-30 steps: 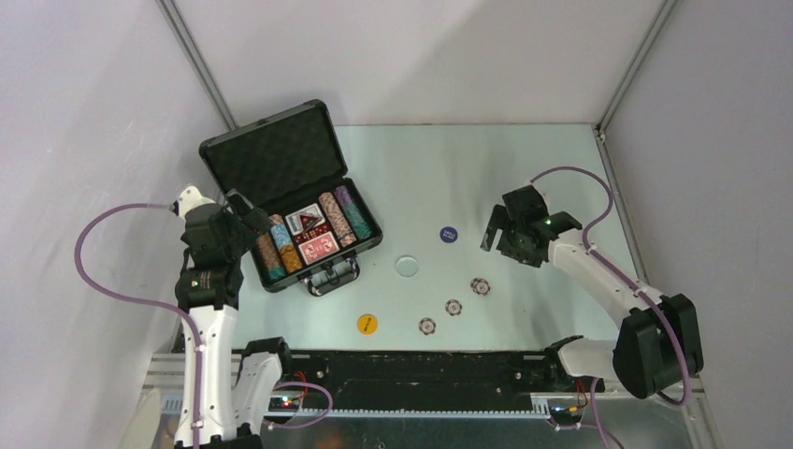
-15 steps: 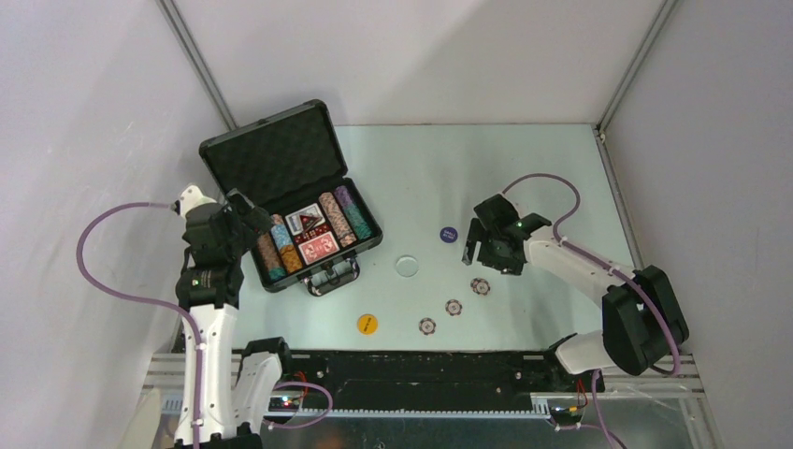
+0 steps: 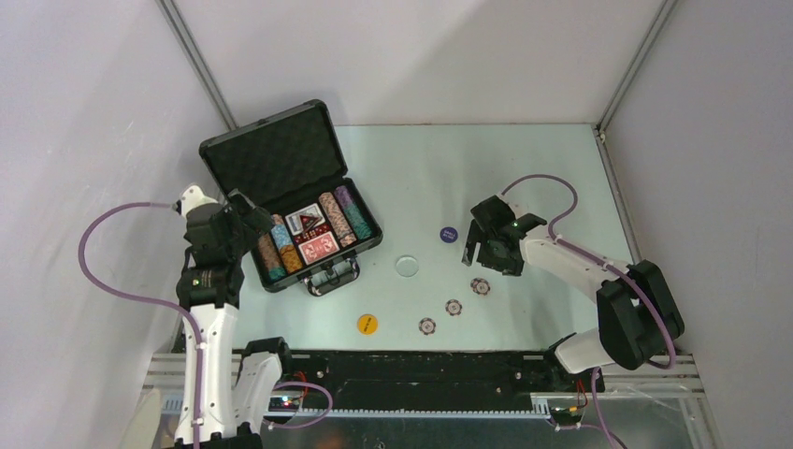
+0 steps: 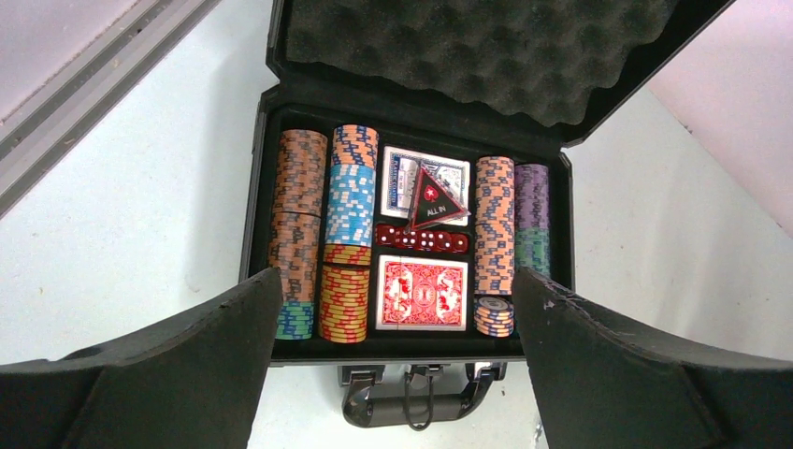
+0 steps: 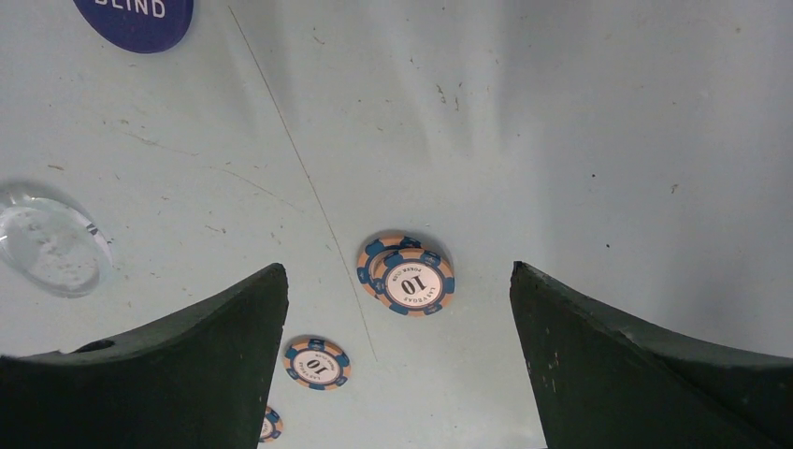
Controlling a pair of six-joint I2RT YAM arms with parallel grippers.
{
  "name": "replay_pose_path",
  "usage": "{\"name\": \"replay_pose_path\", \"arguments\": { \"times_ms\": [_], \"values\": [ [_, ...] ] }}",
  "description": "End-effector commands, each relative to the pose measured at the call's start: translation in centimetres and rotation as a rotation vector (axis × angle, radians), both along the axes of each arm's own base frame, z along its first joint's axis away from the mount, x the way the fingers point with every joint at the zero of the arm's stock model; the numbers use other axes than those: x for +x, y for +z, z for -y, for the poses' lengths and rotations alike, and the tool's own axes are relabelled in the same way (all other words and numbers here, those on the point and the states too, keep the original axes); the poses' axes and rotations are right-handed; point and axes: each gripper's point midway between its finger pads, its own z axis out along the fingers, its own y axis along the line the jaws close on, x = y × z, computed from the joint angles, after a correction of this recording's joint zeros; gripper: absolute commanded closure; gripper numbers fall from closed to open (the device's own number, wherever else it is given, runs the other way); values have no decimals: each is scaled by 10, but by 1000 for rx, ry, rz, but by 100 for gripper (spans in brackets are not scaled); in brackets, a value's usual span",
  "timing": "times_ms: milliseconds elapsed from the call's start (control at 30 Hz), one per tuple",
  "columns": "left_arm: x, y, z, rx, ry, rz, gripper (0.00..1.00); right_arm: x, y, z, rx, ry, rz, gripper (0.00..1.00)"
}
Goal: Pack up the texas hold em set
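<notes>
From above, the right hand (image 3: 475, 256), fingers apart and empty, hovers just beyond the nearest loose chip (image 3: 480, 286). It is far closer to it than the left hand (image 3: 248, 223), also spread, which sits by the open briefcase (image 3: 281, 159). The left wrist view shows the briefcase rows nearly full. In the right wrist view that chip, seemingly two overlapping, lies flat on the surface (image 5: 608, 140), centred between the fingers.
</notes>
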Motion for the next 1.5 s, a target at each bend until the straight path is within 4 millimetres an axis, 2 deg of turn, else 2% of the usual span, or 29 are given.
{"name": "replay_pose_path", "arguments": {
  "times_ms": [0,167,300,367,433,600,700,733,767,800,833,933,1067,1100,1133,1167,1467],
  "values": [
    [7,0,1,7,-32,9,5,7,10,1,6,-17,54,9],
    [12,1,1,6,-34,-4,9,9,13,-2,12,6,70,8],
    [16,6,10,31,-60,-3,10,10,16,-23,75,63,85,9],
    [20,7,23,48,-103,-9,8,11,21,-28,76,77,102,9],
    [22,7,47,53,-178,-16,6,11,25,-28,72,86,114,9],
    [28,2,73,76,-226,-55,0,15,48,-10,74,49,175,8],
    [32,-8,101,104,-289,-103,0,20,57,4,86,21,203,8],
    [34,-6,106,114,-287,-102,0,21,62,7,95,14,219,8],
    [37,-8,121,126,-327,-116,0,24,63,14,100,2,224,8],
    [40,-15,127,140,-330,-144,0,24,68,15,115,-1,238,8],
    [42,-11,139,148,-360,-139,0,25,67,22,114,-17,241,8],
    [48,-25,157,166,-393,-195,0,25,75,32,142,-27,272,7],
    [54,-35,180,186,-435,-230,0,22,74,52,148,-68,290,8],
    [57,-31,186,189,-448,-227,0,20,71,55,152,-76,291,8],
    [56,-39,194,207,-470,-253,0,20,67,60,163,-92,289,8],
    [58,-36,198,217,-475,-250,0,20,68,61,176,-96,299,8],
    [59,-76,240,261,-601,-420,0,19,58,80,211,-134,309,8]
  ]
}}
